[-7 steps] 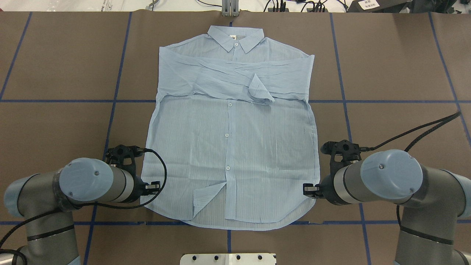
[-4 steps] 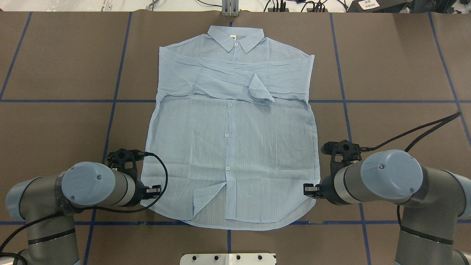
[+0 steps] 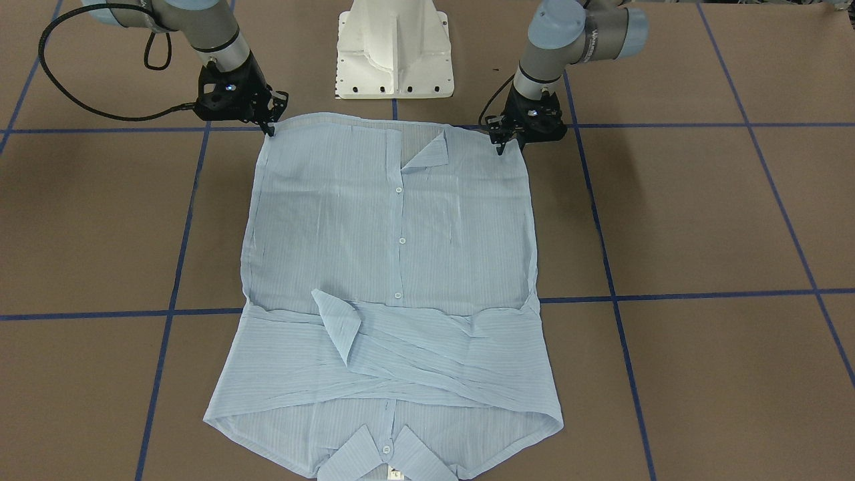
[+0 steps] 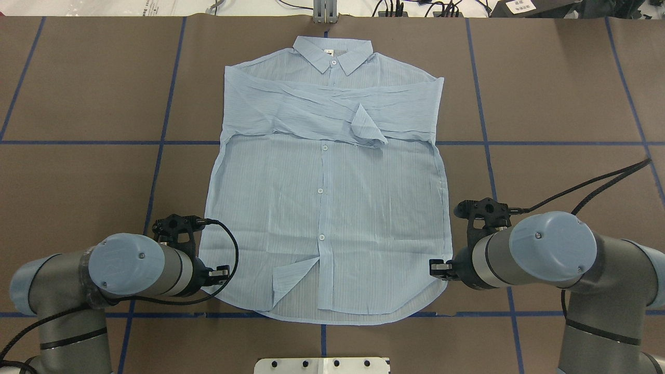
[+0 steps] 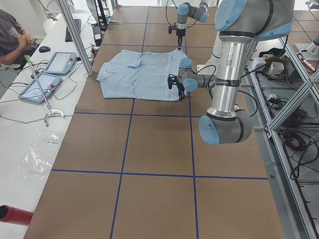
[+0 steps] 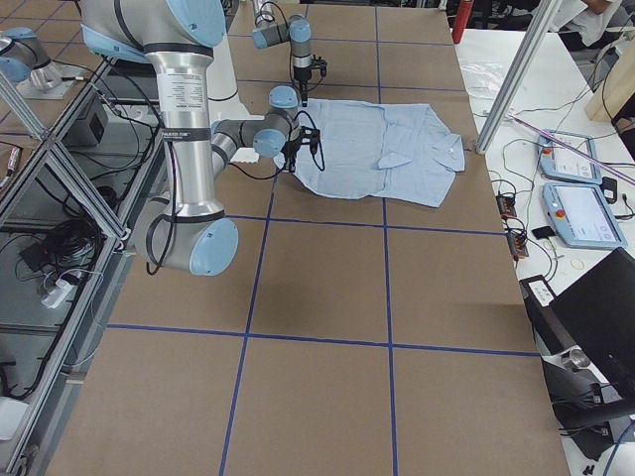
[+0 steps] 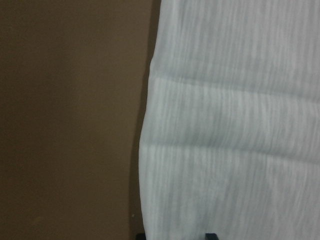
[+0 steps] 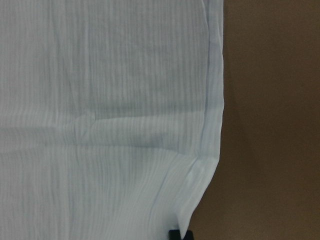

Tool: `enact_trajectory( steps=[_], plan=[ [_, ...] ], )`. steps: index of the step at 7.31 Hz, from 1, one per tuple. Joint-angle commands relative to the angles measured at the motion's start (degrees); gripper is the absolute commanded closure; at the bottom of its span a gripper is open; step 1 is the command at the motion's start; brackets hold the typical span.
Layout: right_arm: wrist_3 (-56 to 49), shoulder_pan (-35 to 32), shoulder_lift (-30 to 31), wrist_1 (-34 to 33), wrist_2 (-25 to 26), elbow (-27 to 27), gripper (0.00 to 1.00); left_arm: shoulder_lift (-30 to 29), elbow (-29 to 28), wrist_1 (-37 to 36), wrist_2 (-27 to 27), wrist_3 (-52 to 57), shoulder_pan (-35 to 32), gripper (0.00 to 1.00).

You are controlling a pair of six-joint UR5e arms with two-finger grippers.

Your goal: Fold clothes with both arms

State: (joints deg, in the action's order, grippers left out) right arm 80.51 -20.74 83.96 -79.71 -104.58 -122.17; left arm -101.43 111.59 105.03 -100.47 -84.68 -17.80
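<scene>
— Pale-blue striped shirt (image 4: 322, 208): status, please?

— Item lies flat, buttoned front up, on the brown worktop (image 4: 78, 78), with the collar (image 4: 332, 54) on the side far from my base. Both sleeves (image 4: 332, 111) are crossed over the chest, so I judge that stage done. Body folds are not yet made. Roughly a third along, by my estimate.

— Grippers?

— Left gripper (image 4: 221, 271): low at the near-left hem corner, fingertips (image 7: 210, 236) spread with the cloth edge between them — released, nothing held. Right gripper (image 4: 435, 268): at the near-right hem corner. Its wrist view shows cloth puckering toward the tips, so I read it as clamped on the shirt.

— Edges and room?

— Side seams lie straight and exposed. One small flap (image 4: 291, 278) by the lower placket is turned back and may crease into the fold. The worktop shows open on both sides and beyond the collar — ample room to carry the hem forward. Pedestal base (image 3: 394, 47) stands just behind the hem.
</scene>
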Motion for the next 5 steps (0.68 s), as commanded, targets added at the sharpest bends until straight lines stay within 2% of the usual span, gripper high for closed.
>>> enact_trajectory(
  steps=[1,2,3,4,5],
  plan=[
    [0.0,0.0,0.1,0.0,0.0,0.0,1.0,0.1,1.6,-2.0,-0.1,-0.1,0.0,0.54],
    [0.0,0.0,0.0,0.0,0.0,0.1,1.0,0.0,3.1,-4.3,-0.1,-0.1,0.0,0.59],
    [0.0,-0.1,0.0,0.0,0.0,0.0,1.0,0.0,3.3,-4.6,0.0,-0.1,0.0,0.71],
    [0.0,-0.1,-0.1,0.0,0.0,0.0,1.0,0.0,3.1,-4.6,0.0,-0.1,0.1,0.76],
    [0.0,-0.1,-0.1,0.0,-0.1,0.1,1.0,-0.1,2.6,-4.6,0.0,-0.1,0.4,0.76]
  ],
)
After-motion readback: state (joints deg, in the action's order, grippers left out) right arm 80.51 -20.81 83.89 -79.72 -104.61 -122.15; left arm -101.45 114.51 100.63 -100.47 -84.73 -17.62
